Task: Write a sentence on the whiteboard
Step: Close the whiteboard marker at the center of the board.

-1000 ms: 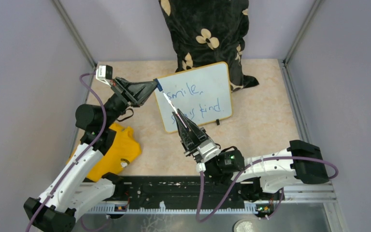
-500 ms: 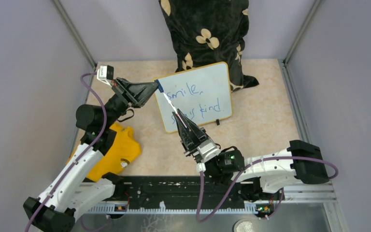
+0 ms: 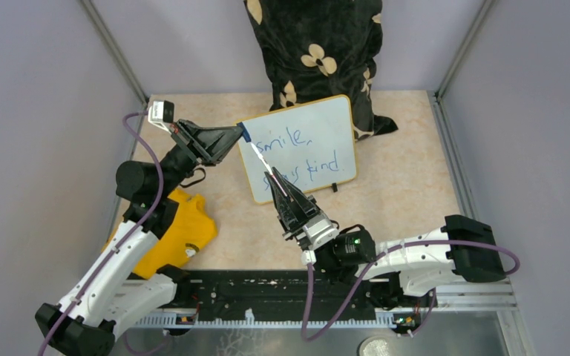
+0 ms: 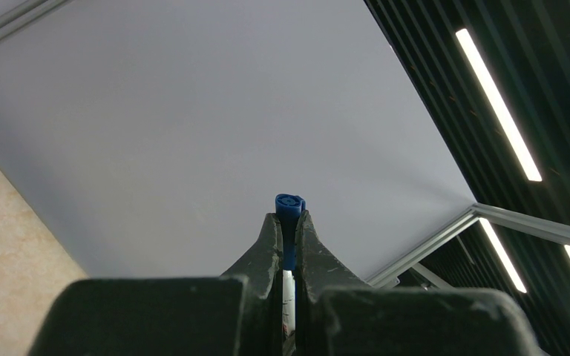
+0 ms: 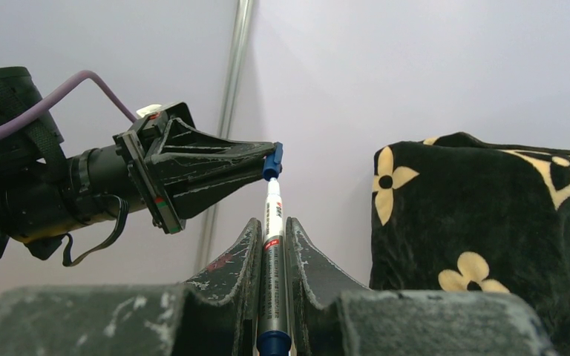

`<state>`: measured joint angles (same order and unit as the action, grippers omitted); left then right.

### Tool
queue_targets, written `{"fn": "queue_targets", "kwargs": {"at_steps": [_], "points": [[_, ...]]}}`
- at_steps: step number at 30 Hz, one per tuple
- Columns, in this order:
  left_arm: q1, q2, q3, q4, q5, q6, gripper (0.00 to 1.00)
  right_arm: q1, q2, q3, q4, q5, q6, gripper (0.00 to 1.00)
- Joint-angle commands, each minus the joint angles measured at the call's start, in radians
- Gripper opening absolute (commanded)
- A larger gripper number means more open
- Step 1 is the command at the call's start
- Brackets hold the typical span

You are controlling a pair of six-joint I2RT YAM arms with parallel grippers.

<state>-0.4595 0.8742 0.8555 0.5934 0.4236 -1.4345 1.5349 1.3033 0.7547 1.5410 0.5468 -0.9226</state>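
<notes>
The whiteboard (image 3: 319,137) lies tilted at the back of the table, with the sentence (image 3: 297,156) "smile, stay kind" in blue on two lines. My right gripper (image 3: 281,194) is shut on the white marker (image 3: 267,167), which points up-left over the board's left edge; the marker also shows in the right wrist view (image 5: 274,196). My left gripper (image 3: 242,133) is shut on the blue cap (image 3: 245,134) at the marker's tip. The cap shows between the jaws in the left wrist view (image 4: 290,204) and in the right wrist view (image 5: 272,162).
A black cushion with cream flowers (image 3: 315,52) leans on the back wall behind the board. A yellow cloth (image 3: 178,230) lies at the left beside the left arm. Grey walls and metal posts (image 3: 115,52) close in the table.
</notes>
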Motion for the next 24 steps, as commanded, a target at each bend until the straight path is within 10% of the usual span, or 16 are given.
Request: {"fn": "queue_targets", "kwargs": {"at_steps": [1,24], "points": [[-0.016,-0.02,0.006,0.016,0.03,0.015,0.0,-0.01,-0.007,0.041,0.179,0.0,-0.005,0.0],[-0.052,-0.028,-0.017,0.028,0.05,0.032,0.0,-0.01,-0.012,0.043,0.179,0.005,-0.02,0.0]]}}
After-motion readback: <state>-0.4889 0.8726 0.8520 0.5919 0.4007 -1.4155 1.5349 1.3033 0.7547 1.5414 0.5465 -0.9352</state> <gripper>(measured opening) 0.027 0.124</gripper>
